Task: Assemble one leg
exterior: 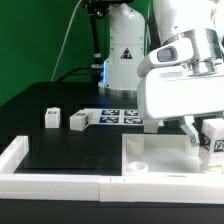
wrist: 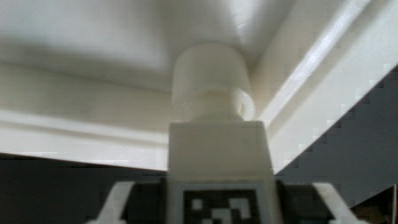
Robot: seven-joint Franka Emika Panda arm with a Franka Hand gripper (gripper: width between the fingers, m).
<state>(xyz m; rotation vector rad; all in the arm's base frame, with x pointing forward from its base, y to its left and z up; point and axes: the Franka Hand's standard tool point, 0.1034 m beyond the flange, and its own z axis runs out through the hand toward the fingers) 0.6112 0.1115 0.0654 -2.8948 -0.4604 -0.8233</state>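
Observation:
My gripper (exterior: 203, 138) is shut on a leg (exterior: 214, 140), a white blocky peg with a black-and-white tag, at the exterior view's right. It holds the leg just above the large flat white panel (exterior: 160, 152). In the wrist view the leg (wrist: 219, 110) stands between my two fingers (wrist: 128, 202), its tag near the camera and its round end pointing at white surfaces. Whether the end touches them I cannot tell. Two more legs (exterior: 52, 117) (exterior: 80, 121) lie on the black table to the left.
The marker board (exterior: 118, 116) lies behind the panel. A white raised rim (exterior: 22, 158) runs along the table's front and left edge. The panel has a raised round fitting (exterior: 137, 167) at its near left corner. The arm's base (exterior: 122, 50) stands at the back.

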